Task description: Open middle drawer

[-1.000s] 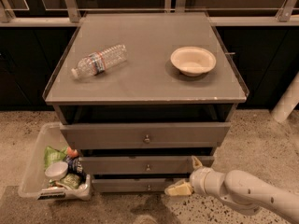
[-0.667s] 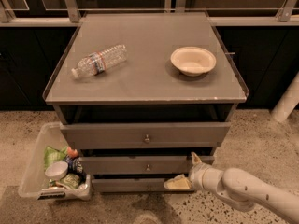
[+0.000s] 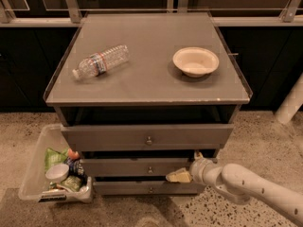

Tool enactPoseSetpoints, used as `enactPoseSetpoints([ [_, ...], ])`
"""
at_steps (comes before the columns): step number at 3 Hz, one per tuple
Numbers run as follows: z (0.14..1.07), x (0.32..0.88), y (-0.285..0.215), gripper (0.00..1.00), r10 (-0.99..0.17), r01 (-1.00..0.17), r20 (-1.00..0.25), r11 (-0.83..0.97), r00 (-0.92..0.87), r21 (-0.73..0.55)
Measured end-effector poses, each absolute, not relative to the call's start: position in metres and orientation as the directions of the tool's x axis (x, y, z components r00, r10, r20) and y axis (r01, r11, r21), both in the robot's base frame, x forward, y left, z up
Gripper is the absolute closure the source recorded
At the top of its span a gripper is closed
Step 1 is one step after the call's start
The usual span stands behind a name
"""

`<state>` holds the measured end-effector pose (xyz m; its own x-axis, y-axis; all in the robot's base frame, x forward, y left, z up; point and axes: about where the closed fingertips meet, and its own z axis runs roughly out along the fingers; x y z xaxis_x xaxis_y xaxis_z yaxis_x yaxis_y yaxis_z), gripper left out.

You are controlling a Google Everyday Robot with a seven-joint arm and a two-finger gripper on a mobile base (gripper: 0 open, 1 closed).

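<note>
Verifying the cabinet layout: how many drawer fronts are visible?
3, stacked under the tabletop: top drawer, middle drawer below it, bottom drawer lowest. The gripper sits at the middle drawer's right end, partly covering it.

White rounded arm (image 3: 255, 186), cream pincer (image 3: 183, 166) at middle drawer's (image 3: 132, 167) right end.

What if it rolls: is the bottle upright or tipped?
Tipped: bottle lies on its side on the cabinet top. The gripper is at the middle drawer, right end.
</note>
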<state>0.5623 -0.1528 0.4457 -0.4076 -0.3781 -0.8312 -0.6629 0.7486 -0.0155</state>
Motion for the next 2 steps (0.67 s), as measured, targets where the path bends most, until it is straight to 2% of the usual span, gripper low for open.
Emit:
enactPoseSetpoints([
  [2,0.417,0.592,-0.153,0.0,-0.388,-0.675,-0.808,0.738,-0.444,0.017],
])
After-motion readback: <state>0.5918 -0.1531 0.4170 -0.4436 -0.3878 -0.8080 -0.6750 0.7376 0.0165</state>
